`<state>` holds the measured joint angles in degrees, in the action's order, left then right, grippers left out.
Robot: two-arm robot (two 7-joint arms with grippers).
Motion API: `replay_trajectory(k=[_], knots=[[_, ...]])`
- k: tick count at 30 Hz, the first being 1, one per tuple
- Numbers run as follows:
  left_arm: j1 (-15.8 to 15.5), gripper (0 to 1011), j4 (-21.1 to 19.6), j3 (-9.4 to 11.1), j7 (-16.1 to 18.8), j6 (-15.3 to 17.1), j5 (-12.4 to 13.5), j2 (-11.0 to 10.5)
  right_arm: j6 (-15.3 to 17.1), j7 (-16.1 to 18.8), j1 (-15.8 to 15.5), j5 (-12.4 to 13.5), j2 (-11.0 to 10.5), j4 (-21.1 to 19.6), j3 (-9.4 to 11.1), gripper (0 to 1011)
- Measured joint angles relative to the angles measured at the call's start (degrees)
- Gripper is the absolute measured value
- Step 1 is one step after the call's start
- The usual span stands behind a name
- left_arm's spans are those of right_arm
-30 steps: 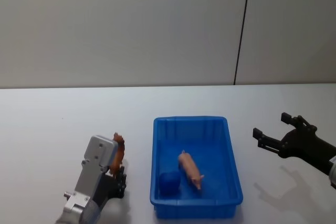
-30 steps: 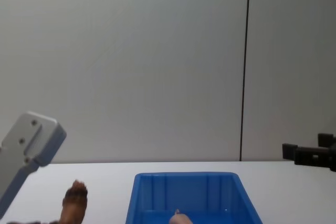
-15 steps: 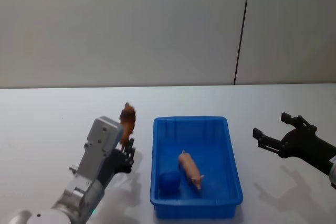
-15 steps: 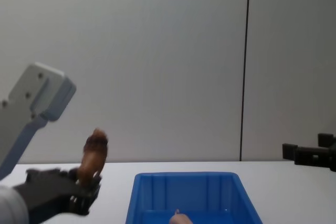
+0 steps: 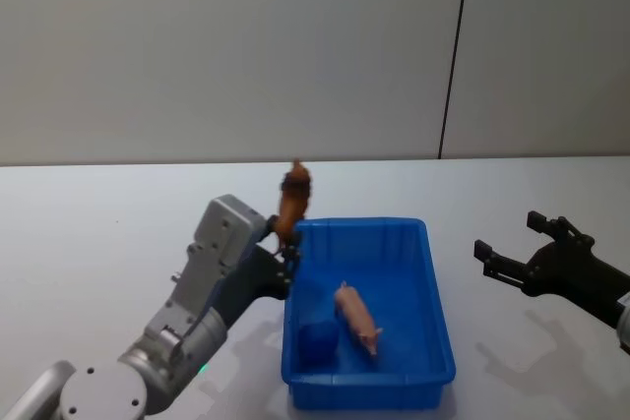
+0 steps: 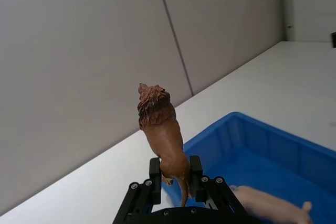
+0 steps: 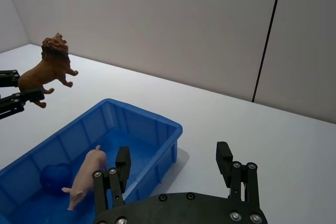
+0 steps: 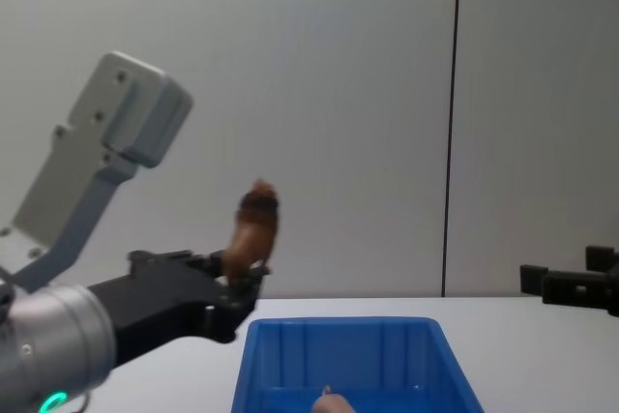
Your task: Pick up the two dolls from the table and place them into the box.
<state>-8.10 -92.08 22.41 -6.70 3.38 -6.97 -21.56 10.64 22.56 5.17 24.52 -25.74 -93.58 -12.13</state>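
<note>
Left gripper (image 6: 174, 178) pinched the reddish-brown, rigid lion doll (image 6: 161, 131) by its hindquarters above the blue plastic box's (image 5: 433, 287) far-left corner; right gripper (image 7: 175, 165) spread.

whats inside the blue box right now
Inside the blue box lie the pink pig doll and a dark blue rounded lump. The left gripper holds the brown lion doll above its left rim.
</note>
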Motion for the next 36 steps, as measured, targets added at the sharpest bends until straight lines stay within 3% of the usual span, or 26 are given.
replay_trajectory(k=[7,17,25,30,36], knots=[[-1.59,329,1.82,0.76,-4.4,-1.81,0.19,1.62,0.0,0.0,0.0,0.0,0.0,0.0,0.0,1001],[-2.18,604,2.94,1.34,-7.37,-3.09,0.05,2.57,0.0,0.0,0.0,0.0,0.0,0.0,0.0,1001],[-1.9,867,2.89,1.25,-7.48,-5.32,-0.02,2.35,0.0,0.0,0.0,0.0,0.0,0.0,0.0,1001],[-1.42,981,2.2,0.79,-6.29,-7.44,0.06,1.75,0.0,0.0,0.0,0.0,0.0,0.0,0.0,1001],[-0.73,1001,0.98,-0.02,-4.64,-9.58,0.19,0.75,0.0,0.0,0.0,0.0,0.0,0.0,0.0,1001]])
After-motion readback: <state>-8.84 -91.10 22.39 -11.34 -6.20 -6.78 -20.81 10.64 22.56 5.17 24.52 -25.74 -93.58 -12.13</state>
